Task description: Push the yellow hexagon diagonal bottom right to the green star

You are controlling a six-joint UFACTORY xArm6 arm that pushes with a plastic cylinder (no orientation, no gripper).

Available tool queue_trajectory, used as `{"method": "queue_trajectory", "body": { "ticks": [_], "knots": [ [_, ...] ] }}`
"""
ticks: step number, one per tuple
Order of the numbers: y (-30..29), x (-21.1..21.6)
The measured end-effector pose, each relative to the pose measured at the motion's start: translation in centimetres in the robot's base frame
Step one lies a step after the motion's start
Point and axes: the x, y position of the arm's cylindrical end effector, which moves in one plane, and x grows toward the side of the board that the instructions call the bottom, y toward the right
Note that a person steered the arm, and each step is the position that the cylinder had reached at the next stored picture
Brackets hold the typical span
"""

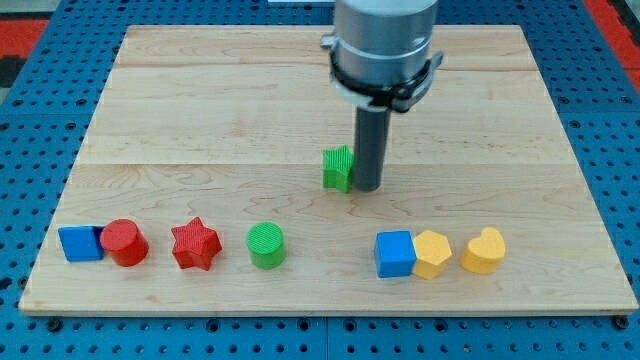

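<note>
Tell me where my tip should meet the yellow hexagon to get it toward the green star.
There is no gripping here, only pushing. The yellow hexagon sits between the blue cube and the yellow heart, so its sides are blocked. Probably meet its bottom face and push toward the view's top, stopping below-right of the green star. My tip now stands just right of that star.

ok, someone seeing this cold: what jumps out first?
The big grey arm coming down from the view's top, its dark rod ending at my tip, right beside the green star near the board's middle. Then the row of blocks along the bottom edge, with the yellow hexagon between a blue cube and a yellow heart.
</note>
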Motion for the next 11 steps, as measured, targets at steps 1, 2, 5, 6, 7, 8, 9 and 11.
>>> {"method": "queue_trajectory", "body": {
  "ticks": [1, 2, 5, 6, 7, 8, 9, 11],
  "knots": [
    [0.3, -1.8],
    [-4.1, 1.3],
    [9.4, -1.0],
    [18.9, 2.7],
    [21.2, 9.4],
    [13.3, 12.6],
    [5.4, 11.3],
    [0.5, 7.1]
  ]
}}
